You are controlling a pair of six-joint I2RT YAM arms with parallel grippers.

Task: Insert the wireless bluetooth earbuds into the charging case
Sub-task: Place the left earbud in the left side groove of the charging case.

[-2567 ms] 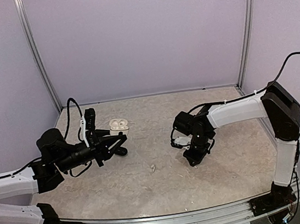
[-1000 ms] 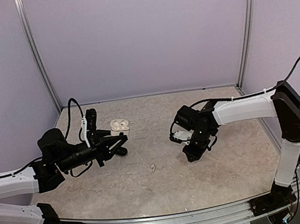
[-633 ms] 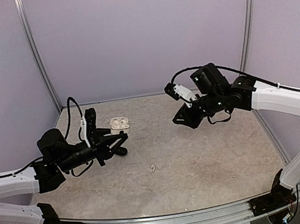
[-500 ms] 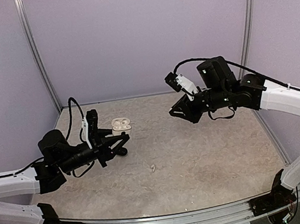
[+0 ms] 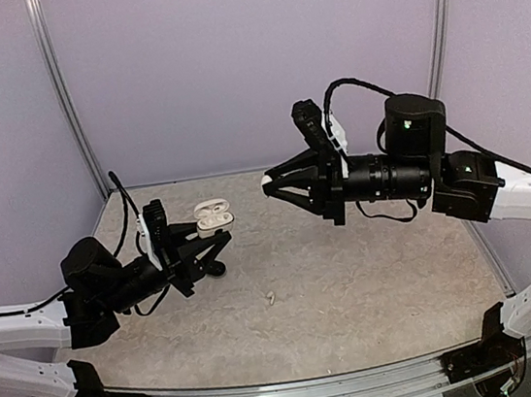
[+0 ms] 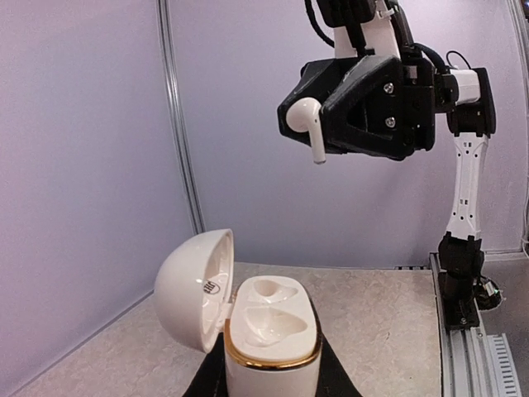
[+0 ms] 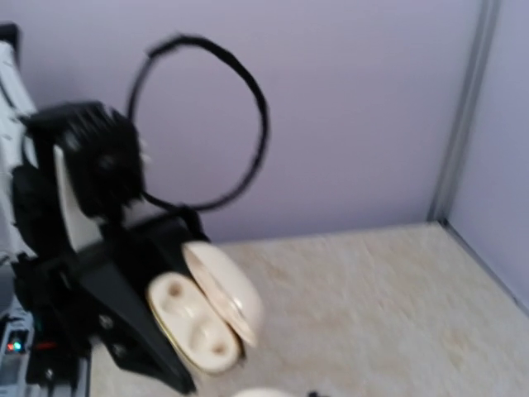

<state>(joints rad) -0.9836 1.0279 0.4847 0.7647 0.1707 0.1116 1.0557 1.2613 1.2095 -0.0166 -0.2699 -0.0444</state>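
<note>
Left of centre in the overhead view: glossy white, egg-shaped plastic charging case (image 5: 212, 215) with a gold rim, clamped low on its body between the narrow-set black fingers of the left gripper (image 5: 214, 235) and held clear of the beige speckled tabletop (image 5: 373, 272). Stands upright at bottom centre of the left wrist view, lid hinged open to the left, both moulded wells bare. Inside the lid, a small dark marking, too small to read; no other brand or writing legible anywhere.

Upper centre of the overhead view: right gripper (image 5: 269, 184) in the air, pointing left toward the case and well apart from it. Pinches a white stemmed plastic earbud (image 6: 310, 124) at its fingertips, stem hanging down, upper middle of the left wrist view.

Lower centre of the overhead view, on the tabletop: a tiny pale speck (image 5: 271, 299), too small to identify.
</note>
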